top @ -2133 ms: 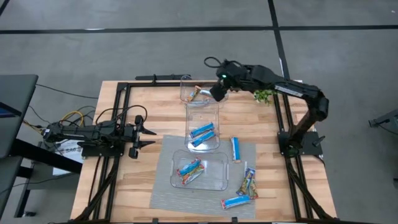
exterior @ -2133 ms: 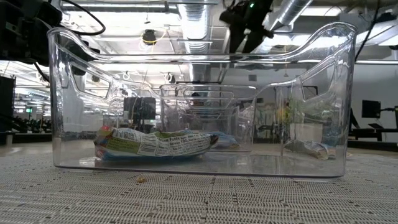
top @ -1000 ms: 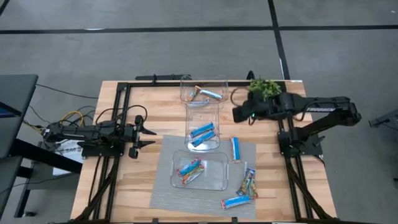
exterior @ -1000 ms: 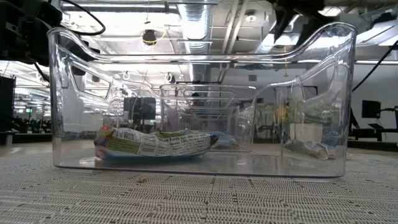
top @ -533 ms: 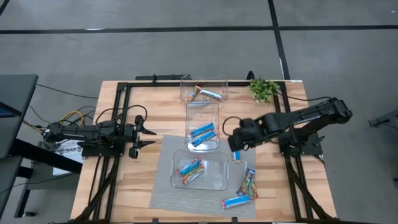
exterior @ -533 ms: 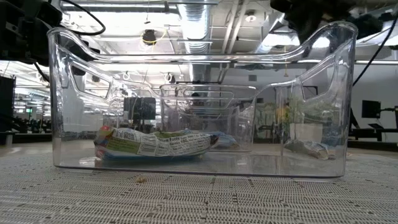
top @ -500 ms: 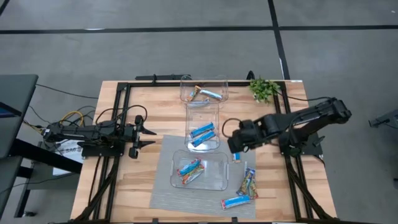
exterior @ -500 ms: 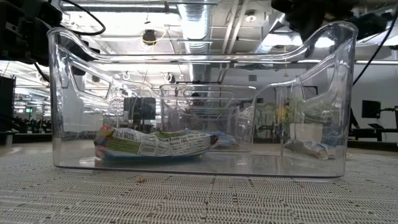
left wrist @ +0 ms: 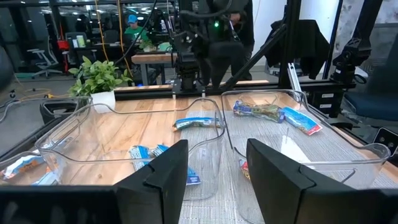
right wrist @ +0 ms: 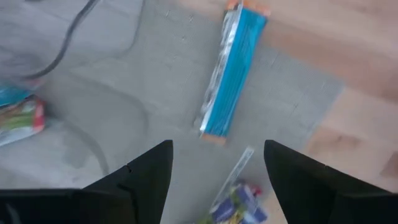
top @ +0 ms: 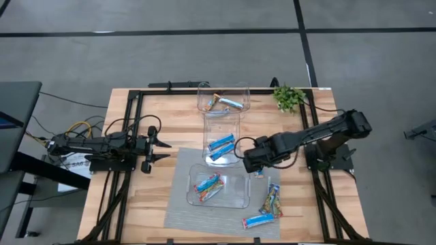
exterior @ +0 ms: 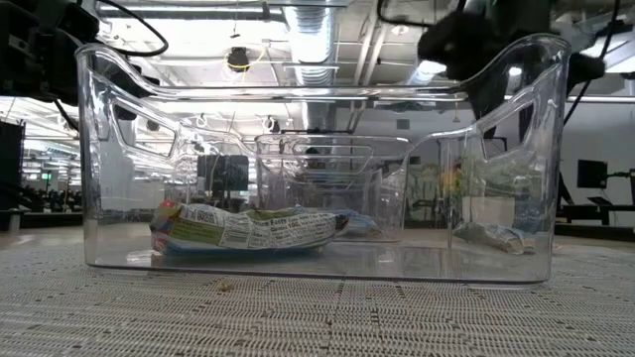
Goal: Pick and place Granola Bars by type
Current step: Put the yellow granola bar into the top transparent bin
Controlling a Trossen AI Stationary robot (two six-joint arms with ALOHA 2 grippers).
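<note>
A blue-and-white bar [right wrist: 233, 71] lies flat on the grey mat [top: 178, 204], just right of the middle bin. My right gripper [top: 253, 162] hangs over it, pointing down, open [right wrist: 217, 186], with the bar ahead of its fingertips and untouched. A multicoloured bar [top: 271, 199] and another blue bar [top: 262, 220] lie loose at the mat's near right. The far bin [top: 223, 101], the middle bin [top: 223, 139] and the near bin [top: 218, 185] each hold bars. My left gripper [top: 160, 144] waits open at the table's left, pointing level.
The three clear bins stand in a row down the table's middle. A small green plant [top: 289, 97] sits at the far right corner. Black frame rails run along the table's left and right sides. In the low view the near bin [exterior: 317, 268] fills the picture.
My right gripper has swung from beside the plant toward the table's near edge, has come down, and has tipped from level to pointing down over the blue bar on the mat. Its fingers have stayed open. No bar has moved.
</note>
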